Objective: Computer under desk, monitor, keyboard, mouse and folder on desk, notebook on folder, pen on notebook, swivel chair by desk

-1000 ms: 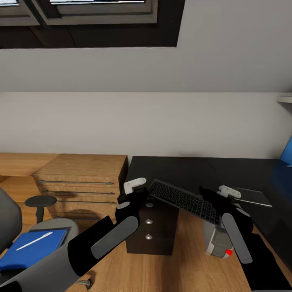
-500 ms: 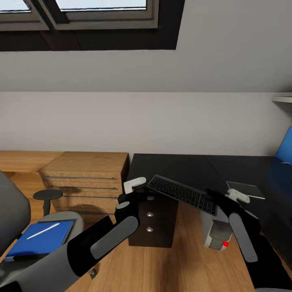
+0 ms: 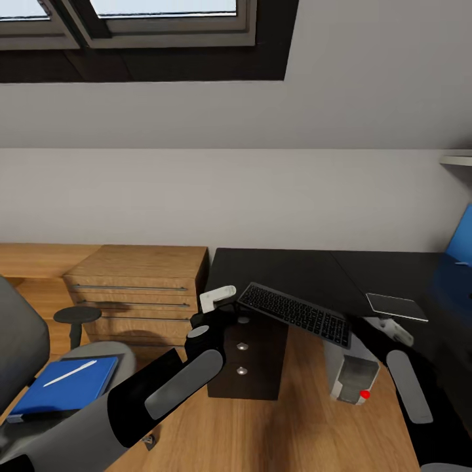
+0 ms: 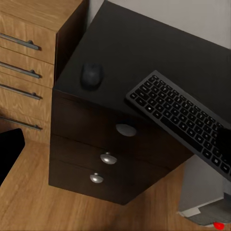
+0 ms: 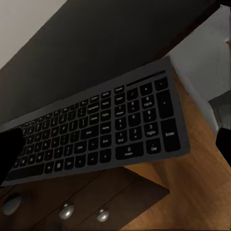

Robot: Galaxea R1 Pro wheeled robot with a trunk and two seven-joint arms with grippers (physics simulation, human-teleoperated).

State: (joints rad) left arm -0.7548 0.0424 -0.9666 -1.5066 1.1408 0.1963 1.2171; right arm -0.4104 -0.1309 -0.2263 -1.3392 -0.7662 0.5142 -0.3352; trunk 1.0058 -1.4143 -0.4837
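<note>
- Your left gripper's [image 3: 219, 296] jaws sit at the keyboard's [image 3: 295, 313] near-left corner; whether they pinch it or stand apart, I cannot tell. The right gripper [image 3: 396, 330] is beside the keyboard's far end, off it by the look of things, and how wide its jaws stand I cannot tell either.
- The keyboard is tilted, one long edge on the counter [image 3: 288, 269] and much of it hanging past the front lip, above the drawers [image 3: 241, 357]. Judge it as barely supported.
- Get the whole keyboard flat on the counter: push or lift it toward the wall behind it, not sideways, so it cannot tip off the lip.
- If you use the left arm alone, grip near the keyboard's middle; a corner hold will let it swing.
- The mouse [image 4: 91, 75] lies on the counter left of the keyboard, near the corner. Don't sweep it off as you slide.
- The computer [image 3: 353, 377] stands on the floor below the keyboard's right end; a drop would land on it.
- The folder [image 3: 65, 387], with the pen [image 3: 69, 372] lying on it, waits on the chair [image 3: 19, 341] well left of the keyboard. Leave it for later.
</note>
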